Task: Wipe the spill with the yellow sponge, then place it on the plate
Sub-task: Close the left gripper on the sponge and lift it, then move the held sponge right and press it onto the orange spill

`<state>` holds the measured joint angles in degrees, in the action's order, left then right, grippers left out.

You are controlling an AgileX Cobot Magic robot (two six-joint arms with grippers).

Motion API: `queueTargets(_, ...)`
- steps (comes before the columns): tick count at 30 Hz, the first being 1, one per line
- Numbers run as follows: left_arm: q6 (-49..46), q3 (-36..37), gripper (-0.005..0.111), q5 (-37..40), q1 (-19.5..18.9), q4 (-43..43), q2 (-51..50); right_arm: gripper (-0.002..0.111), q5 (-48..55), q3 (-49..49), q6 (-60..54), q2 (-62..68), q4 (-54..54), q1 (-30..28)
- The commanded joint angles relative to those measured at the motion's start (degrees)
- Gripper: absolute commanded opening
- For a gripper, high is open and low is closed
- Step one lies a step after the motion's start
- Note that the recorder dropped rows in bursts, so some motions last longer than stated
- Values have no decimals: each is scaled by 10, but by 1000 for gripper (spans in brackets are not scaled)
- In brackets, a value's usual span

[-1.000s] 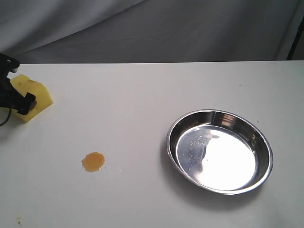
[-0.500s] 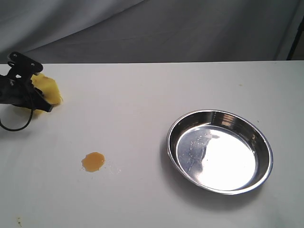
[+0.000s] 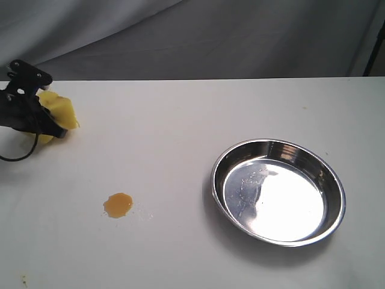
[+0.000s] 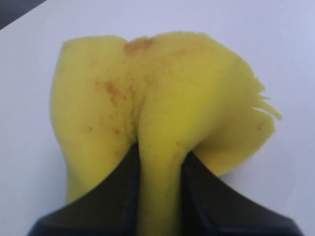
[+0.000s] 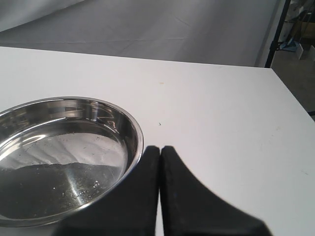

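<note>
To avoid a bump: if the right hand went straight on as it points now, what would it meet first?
Likely only bare table: the shut right hand points just past the plate, whose rim lies close beside that line. Depth is unclear, so it might graze the rim.

plate [image 3: 283, 146], four o'clock: polished steel, mirror-bright, faint smears inside | yellow sponge [image 4: 167, 88], ten o'clock: soft matt foam, orange-brown specks, one frayed edge | spill [image 3: 118, 205], seven o'clock: wet, glossy amber | table [image 3: 180, 120]: smooth matt white | backdrop [image 3: 210, 36]: dull grey cloth, creased | left gripper [image 4: 161, 152]: smooth matt black
</note>
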<state>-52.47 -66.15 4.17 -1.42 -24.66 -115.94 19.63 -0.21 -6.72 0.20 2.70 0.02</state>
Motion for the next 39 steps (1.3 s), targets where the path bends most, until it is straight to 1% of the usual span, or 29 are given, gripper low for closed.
queueTargets(1,19,-2,0,56,3,-5,62,0,0,2,-1,-2,2,1)
queueTargets(12,29,-2,0,221,3,-5,159,0,0,2,-1,-2,2,1)
queueTargets(23,29,-2,0,430,3,-5,175,0,0,2,-1,-2,2,1)
queueTargets(25,30,-2,0,452,3,-12,175,0,0,2,-1,-2,2,1)
queueTargets(28,30,-2,0,476,3,-49,175,0,0,2,-1,-2,2,1)
queueTargets(33,27,-1,0,491,3,-111,175,0,0,2,-1,-2,2,1)
queueTargets(39,27,1,0,538,3,-170,153,0,0,2,-1,-2,2,1)
